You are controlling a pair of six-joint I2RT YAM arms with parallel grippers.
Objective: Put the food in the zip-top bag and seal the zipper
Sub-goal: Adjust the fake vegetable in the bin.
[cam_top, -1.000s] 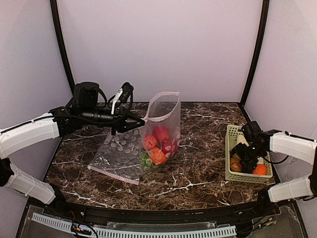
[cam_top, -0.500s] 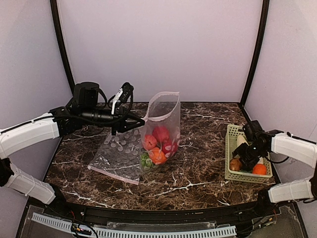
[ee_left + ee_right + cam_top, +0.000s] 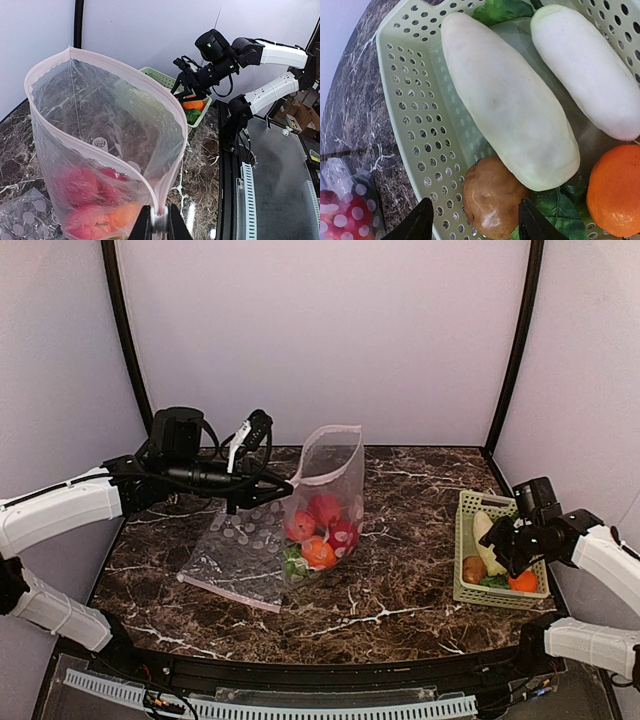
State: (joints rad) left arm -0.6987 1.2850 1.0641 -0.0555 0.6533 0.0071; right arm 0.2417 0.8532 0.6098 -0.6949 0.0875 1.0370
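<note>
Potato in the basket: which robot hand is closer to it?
Right. The right gripper hangs open just above the potato; the left gripper is far off, pinching the bag at its rim.

right gripper (image 3: 505,548) pulled back above basket (image 3: 461,565), white radish (image 3: 487,540) uncovered

Pale lilac walls (image 3: 320,330) enclose a dark brown marble table (image 3: 400,590) veined white. Black posts (image 3: 125,330) run up the rear corners. A white slotted strip (image 3: 300,707), perhaps cable ducting, lines the near edge.
</note>
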